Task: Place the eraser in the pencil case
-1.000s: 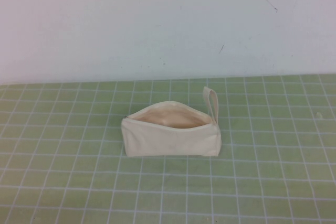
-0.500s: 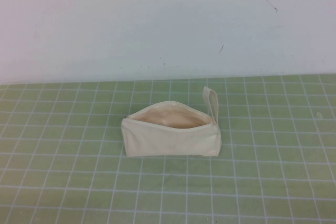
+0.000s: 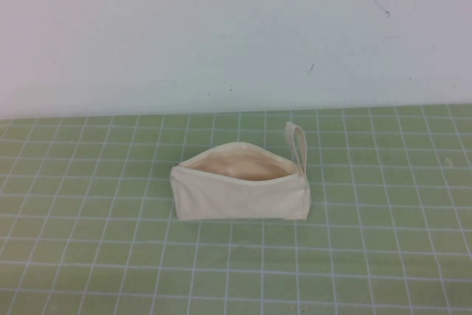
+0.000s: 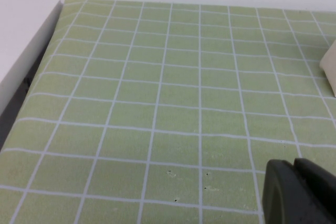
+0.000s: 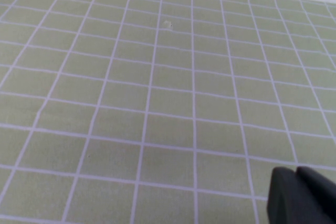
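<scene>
My left gripper (image 4: 299, 192) hangs low over the green grid surface (image 4: 157, 103), my right gripper (image 5: 302, 195) does too, and both are closed. Between them the pencil case (image 3: 241, 186) sits unzipped; maybe the eraser hides inside, unseen.

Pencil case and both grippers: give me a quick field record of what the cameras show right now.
pencil case: on the green grid mat, mid-table, zip open, beige lining showing
loop strap: at the case's right end
eraser: not visible in any view
left gripper: only a dark corner in its wrist view, over bare mat
right gripper: likewise, over bare mat
arms: absent from high view
</scene>
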